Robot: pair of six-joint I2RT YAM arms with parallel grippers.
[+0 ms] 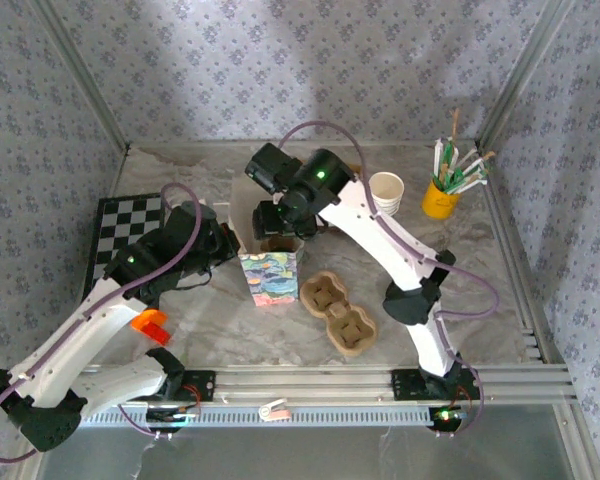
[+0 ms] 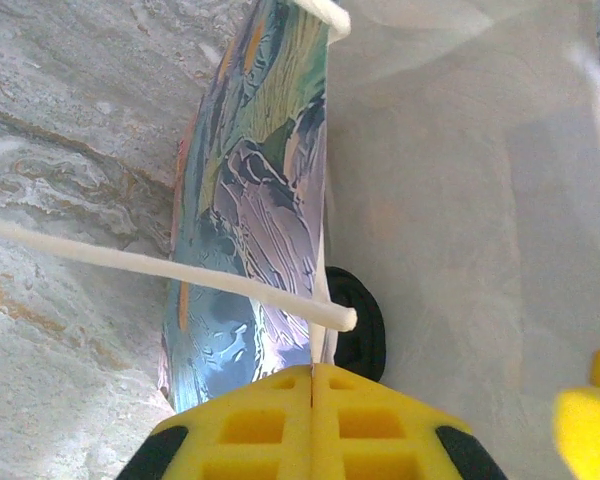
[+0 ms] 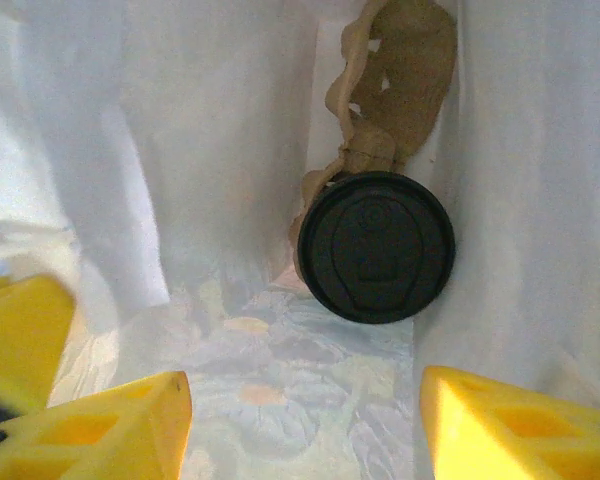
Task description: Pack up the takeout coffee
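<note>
Near the front of the desk [image 1: 230, 335], on the left, an orange piece [image 1: 150, 325] shows beside the left arm. Further in, a brown pulp tray [image 1: 338, 312] with two hollows lies flat, just right of an upright painted paper bag [image 1: 270, 280]. The left jaws are pressed together on the bag's left rim. Their yellow fingers [image 2: 250, 425] meet with the thin wall pinched between them, and a white cord handle [image 2: 160, 268] crosses just ahead of them. The right jaws hang over the bag's open mouth, their yellow fingers [image 3: 500, 420] well apart with nothing between them. Below them the takeout coffee [image 3: 377, 247] stands upright deep inside the bag, black lid up and close against one white wall. A crumpled brown pulp shape [image 3: 395, 70] sits just behind it. A checkerboard [image 1: 120, 235] lies on the desk to the left of the bag. Beyond the bag, a stack of cream cups [image 1: 387, 190] stands toward the back, with a yellow pot [image 1: 440, 200] of sticks to its right.
</note>
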